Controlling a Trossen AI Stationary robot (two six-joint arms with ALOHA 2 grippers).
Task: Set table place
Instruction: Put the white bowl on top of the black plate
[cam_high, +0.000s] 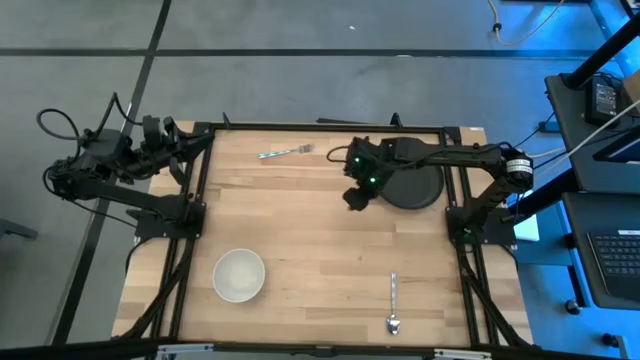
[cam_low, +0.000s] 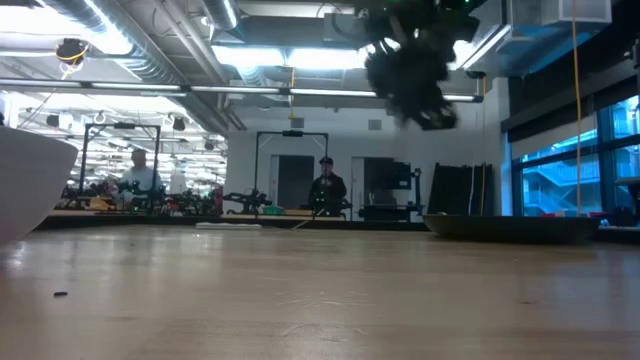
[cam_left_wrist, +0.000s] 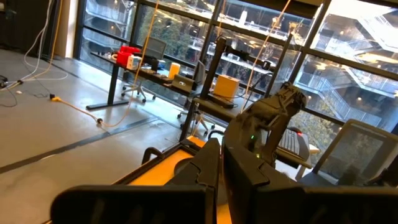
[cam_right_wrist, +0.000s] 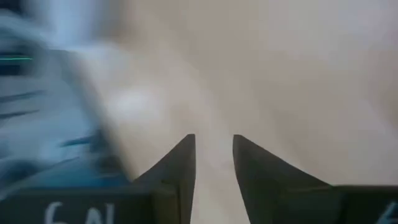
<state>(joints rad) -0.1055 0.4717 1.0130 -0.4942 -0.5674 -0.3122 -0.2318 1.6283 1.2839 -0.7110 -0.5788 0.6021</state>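
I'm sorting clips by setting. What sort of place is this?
Probably a robotics lab in an open workshop hall: a wooden table framed by black rails, other benches with people behind, exposed ceiling ducts.

plate (cam_high: 415, 187), bowl (cam_high: 239, 275), fork (cam_high: 285, 153), spoon (cam_high: 393, 304) scattered

Pale wood table (cam_high: 320, 230), black plate (cam_high: 418, 188), white bowl (cam_high: 239, 275), silver spoon (cam_high: 393, 300).

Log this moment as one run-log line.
left gripper: shut, parked off-table | right gripper: open, empty, above table beside plate | bowl, fork, spoon: scattered
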